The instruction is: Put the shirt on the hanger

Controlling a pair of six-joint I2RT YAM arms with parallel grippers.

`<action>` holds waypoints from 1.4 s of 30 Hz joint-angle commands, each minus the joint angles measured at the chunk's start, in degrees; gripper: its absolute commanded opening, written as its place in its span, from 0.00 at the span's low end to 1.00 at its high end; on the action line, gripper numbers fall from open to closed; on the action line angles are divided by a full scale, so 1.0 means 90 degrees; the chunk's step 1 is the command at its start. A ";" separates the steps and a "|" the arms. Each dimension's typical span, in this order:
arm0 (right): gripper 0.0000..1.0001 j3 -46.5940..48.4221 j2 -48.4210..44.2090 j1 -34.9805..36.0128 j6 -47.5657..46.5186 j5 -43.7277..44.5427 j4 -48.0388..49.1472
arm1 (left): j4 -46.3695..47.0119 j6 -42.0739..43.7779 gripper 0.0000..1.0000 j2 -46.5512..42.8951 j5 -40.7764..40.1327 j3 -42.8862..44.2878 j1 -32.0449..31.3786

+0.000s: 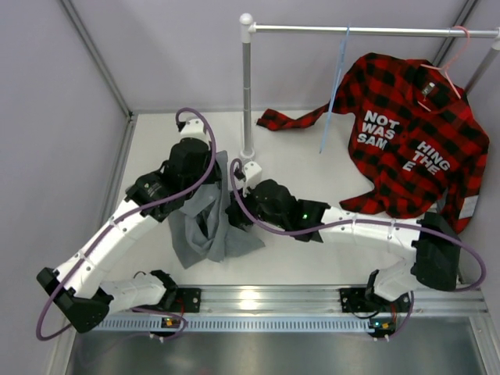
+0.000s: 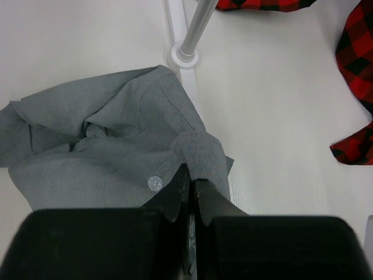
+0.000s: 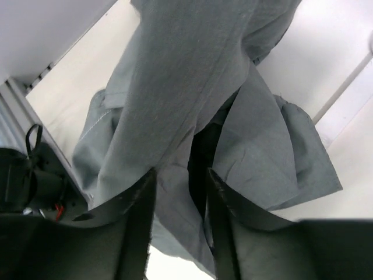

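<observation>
The grey-green shirt (image 1: 205, 223) hangs bunched between the two arms, its lower part on the table. My left gripper (image 1: 200, 173) is shut on a fold of it beside a button; in the left wrist view (image 2: 193, 176) the cloth (image 2: 111, 146) spreads out below. My right gripper (image 1: 241, 209) is at the shirt's right side. In the right wrist view (image 3: 180, 178) its jaws stand apart with shirt cloth (image 3: 192, 87) hanging between them. The light-blue hanger (image 1: 336, 86) hangs edge-on from the rail, apart from both grippers.
A clothes rail (image 1: 367, 30) on a white post (image 1: 247, 94) stands at the back. A red-and-black plaid shirt (image 1: 410, 141) hangs on a pink hanger (image 1: 453, 58) at the right. Grey walls close in the left side and the back.
</observation>
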 commanded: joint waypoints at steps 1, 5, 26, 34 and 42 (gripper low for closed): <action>0.34 0.0562 0.0269 0.0091 -0.0011 0.0859 0.0402 | 0.0512 -0.0018 0.00 -0.0027 0.0082 0.0023 -0.0007; 0.07 0.0650 0.0406 -0.0133 -0.0138 0.1389 0.0157 | 0.0493 0.0167 0.00 -0.0114 -0.0063 -0.0026 -0.0007; 0.63 0.0689 -0.0327 0.0287 0.0350 0.0812 -0.0351 | 0.0805 0.0079 0.00 0.0462 -0.0415 0.0111 0.0012; 0.49 0.0836 0.0406 0.0238 0.0204 0.1055 -0.0215 | 0.0815 0.0089 0.00 0.0228 -0.0406 0.0043 0.0061; 0.00 0.0387 -0.0530 -0.0522 -0.0274 0.1710 -0.0331 | 0.0864 0.0928 0.03 -0.0241 0.0432 -0.0513 0.0090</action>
